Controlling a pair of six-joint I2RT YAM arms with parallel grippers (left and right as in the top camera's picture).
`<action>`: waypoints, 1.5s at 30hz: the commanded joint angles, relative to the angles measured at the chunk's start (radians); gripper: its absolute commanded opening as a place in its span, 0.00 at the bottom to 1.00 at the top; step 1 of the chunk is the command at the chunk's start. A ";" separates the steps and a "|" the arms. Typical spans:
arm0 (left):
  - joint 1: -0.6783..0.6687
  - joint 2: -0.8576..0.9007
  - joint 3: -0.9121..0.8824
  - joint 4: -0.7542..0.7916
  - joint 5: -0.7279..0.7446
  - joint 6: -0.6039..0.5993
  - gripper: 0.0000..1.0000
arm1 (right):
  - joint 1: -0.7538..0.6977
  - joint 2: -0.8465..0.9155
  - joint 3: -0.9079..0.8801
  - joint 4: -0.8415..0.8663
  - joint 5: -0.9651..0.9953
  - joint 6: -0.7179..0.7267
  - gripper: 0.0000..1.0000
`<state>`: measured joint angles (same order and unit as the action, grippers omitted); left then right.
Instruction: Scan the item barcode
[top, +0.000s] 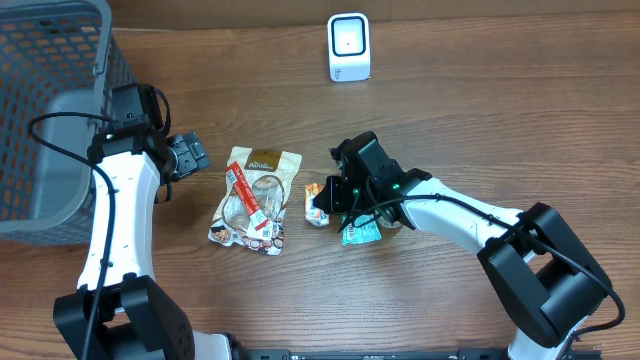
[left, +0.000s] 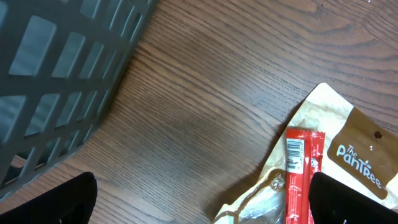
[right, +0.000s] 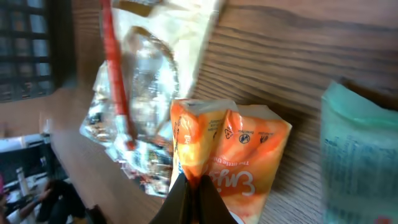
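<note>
While the right gripper (top: 322, 200) is pinching shut on the edge of the orange snack packet (right: 239, 146), the packet is sitting just ahead of its fingertips, long axis running away from the claw; lifted or resting, cannot tell. The barcode scanner (top: 349, 47) is standing well apart beyond the claw, right arm nearer, reaching low and stretched leftward. The left gripper (top: 188, 155) is hanging wide open beside the PanTree pouch (top: 255, 195), holding nothing
</note>
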<state>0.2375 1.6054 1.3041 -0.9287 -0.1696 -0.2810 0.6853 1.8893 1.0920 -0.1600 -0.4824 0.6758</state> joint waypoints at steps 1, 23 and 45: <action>-0.002 -0.008 0.006 -0.002 -0.014 0.011 1.00 | 0.002 -0.027 0.003 0.109 -0.139 0.020 0.04; -0.002 -0.008 0.006 -0.002 -0.014 0.011 1.00 | 0.001 0.145 -0.050 0.309 -0.272 0.191 0.03; -0.002 -0.008 0.006 -0.002 -0.014 0.011 1.00 | -0.009 0.143 -0.058 0.296 -0.279 0.100 0.25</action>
<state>0.2375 1.6054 1.3041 -0.9287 -0.1699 -0.2810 0.6819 2.0361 1.0355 0.1337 -0.7509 0.7902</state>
